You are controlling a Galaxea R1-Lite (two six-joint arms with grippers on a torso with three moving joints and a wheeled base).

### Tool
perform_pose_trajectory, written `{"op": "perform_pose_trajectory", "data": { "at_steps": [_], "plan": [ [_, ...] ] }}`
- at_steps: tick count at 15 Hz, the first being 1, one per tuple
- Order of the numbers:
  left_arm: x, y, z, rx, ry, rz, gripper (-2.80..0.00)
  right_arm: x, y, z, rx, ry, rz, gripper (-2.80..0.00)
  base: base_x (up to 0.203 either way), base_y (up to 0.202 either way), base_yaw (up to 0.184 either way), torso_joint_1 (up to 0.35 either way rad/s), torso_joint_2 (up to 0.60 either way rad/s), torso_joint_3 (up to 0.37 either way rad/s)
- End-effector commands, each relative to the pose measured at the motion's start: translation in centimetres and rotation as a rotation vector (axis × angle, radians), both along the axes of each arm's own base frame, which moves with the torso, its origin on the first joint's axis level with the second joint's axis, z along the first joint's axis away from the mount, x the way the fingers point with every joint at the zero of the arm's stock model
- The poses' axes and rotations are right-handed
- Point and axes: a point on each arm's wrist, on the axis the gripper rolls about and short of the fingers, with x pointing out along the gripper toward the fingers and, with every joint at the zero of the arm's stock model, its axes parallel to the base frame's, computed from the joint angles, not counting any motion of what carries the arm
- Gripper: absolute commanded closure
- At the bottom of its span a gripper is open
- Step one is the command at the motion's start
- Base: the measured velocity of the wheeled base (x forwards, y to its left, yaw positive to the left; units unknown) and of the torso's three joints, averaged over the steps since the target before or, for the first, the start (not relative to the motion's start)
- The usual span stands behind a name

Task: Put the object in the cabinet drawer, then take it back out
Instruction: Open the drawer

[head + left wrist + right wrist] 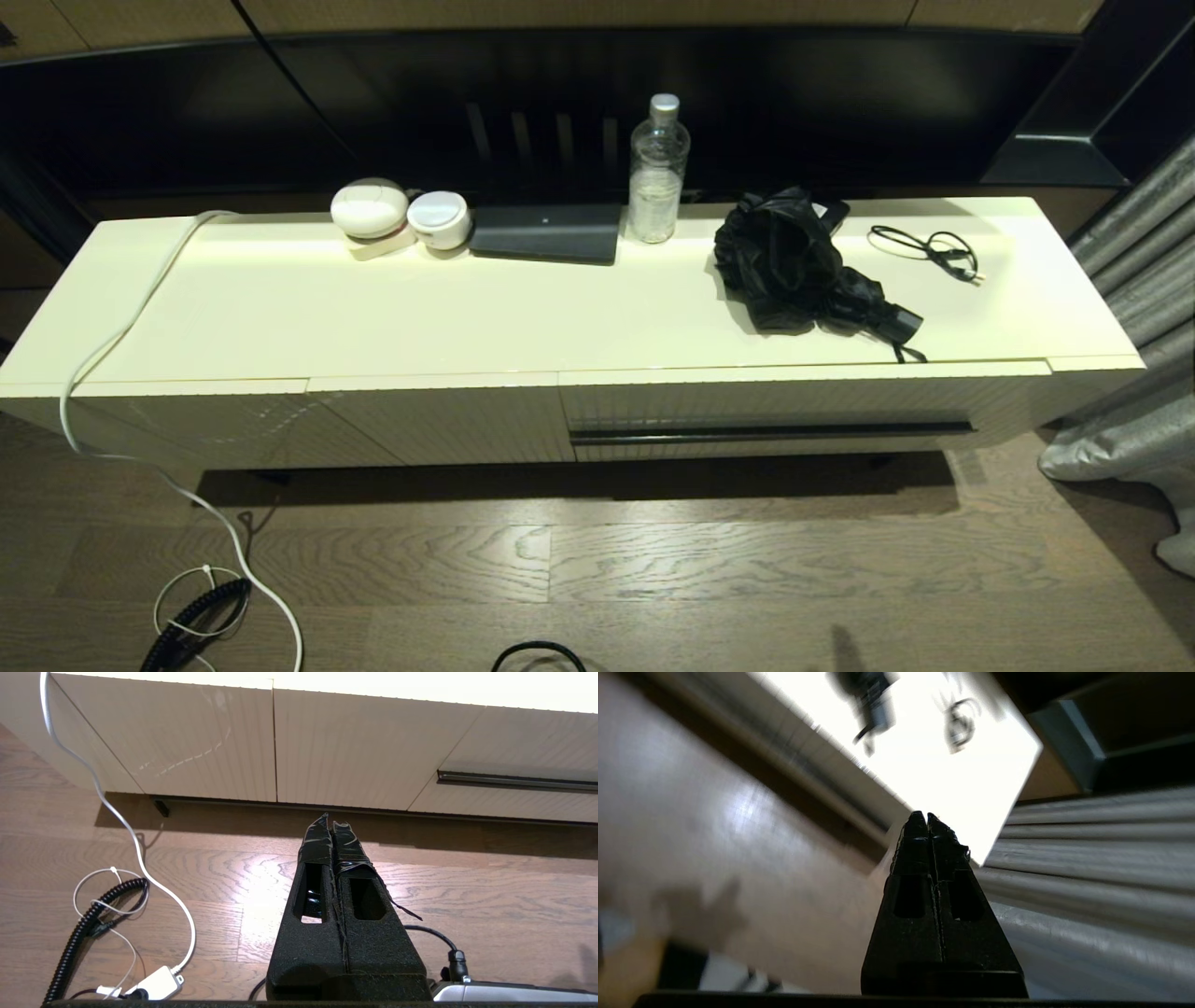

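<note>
The black folding umbrella [803,266] lies as a loose bundle on the right part of the cream cabinet top [373,308], its handle toward the front edge. It also shows blurred in the right wrist view as the umbrella [871,700]. Below it the cabinet drawer [794,411] is closed, its dark handle groove [770,433] running along the ribbed front; the drawer [514,798] appears in the left wrist view too. Neither gripper shows in the head view. My left gripper [331,820] hangs low over the floor, shut and empty. My right gripper [923,817] is low near the cabinet's right end, shut and empty.
On the cabinet top stand a clear water bottle [658,173], a flat black box [546,233], two white round items [397,217] and a thin black cable [929,250]. A white cord [121,373] trails to the floor, where coiled cables [196,616] lie. Grey curtains [1139,373] hang at right.
</note>
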Motion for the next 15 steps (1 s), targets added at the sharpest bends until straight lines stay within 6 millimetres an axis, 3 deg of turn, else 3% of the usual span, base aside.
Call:
{"op": "perform_pose_trajectory", "data": {
  "at_steps": [1, 7, 12, 15],
  "plan": [
    [0.0, 0.0, 0.0, 0.0, -0.001, 0.001, 0.0, 3.8, 0.8, -1.5, -0.144, 0.219, 0.08, 0.0, 0.0, 0.0, 0.0, 0.0, 0.0, 0.0],
    [0.0, 0.0, 0.0, 0.0, -0.002, 0.001, 0.0, 9.9, 3.3, -5.9, -0.296, 0.584, 0.253, 0.0, 0.0, 0.0, 0.0, 0.0, 0.0, 0.0],
    [0.0, 0.0, 0.0, 0.0, -0.002, 0.001, 0.0, 13.3, 7.6, -10.4, -0.396, 0.73, 0.436, 0.0, 0.0, 0.0, 0.0, 0.0, 0.0, 0.0],
    [0.0, 0.0, 0.0, 0.0, -0.002, 0.001, 0.0, 15.1, 9.2, -14.4, -0.402, 0.776, 0.492, 0.0, 0.0, 0.0, 0.0, 0.0, 0.0, 0.0]
  ]
}}
